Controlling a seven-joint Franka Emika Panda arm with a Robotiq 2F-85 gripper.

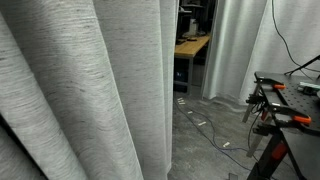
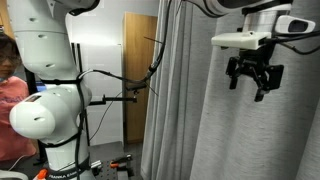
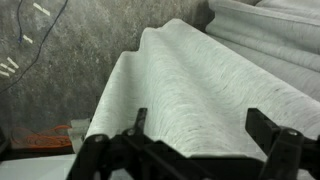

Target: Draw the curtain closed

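One tool (image 2: 250, 90), jaws apart, hangs before the curtain (image 2: 200, 130)

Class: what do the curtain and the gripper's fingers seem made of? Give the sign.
Curtain: coarse woven fabric, matte light grey; fine horizontal streaks, soft deep folds. Gripper fingers: black, rigid, matte, likely metal or plastic; cannot tell which.

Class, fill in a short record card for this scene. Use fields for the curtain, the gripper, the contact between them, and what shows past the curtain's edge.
Curtain: the light grey curtain hangs in deep vertical folds.
Drawn: not fully, as a gap is open beside its edge.
Gripper: the gripper is open with its jaws spread wide, holding nothing.
Contact: it is close to the fabric and faces a fold; cannot tell whether it touches.
Past the edge: a wooden desk and grey floor.
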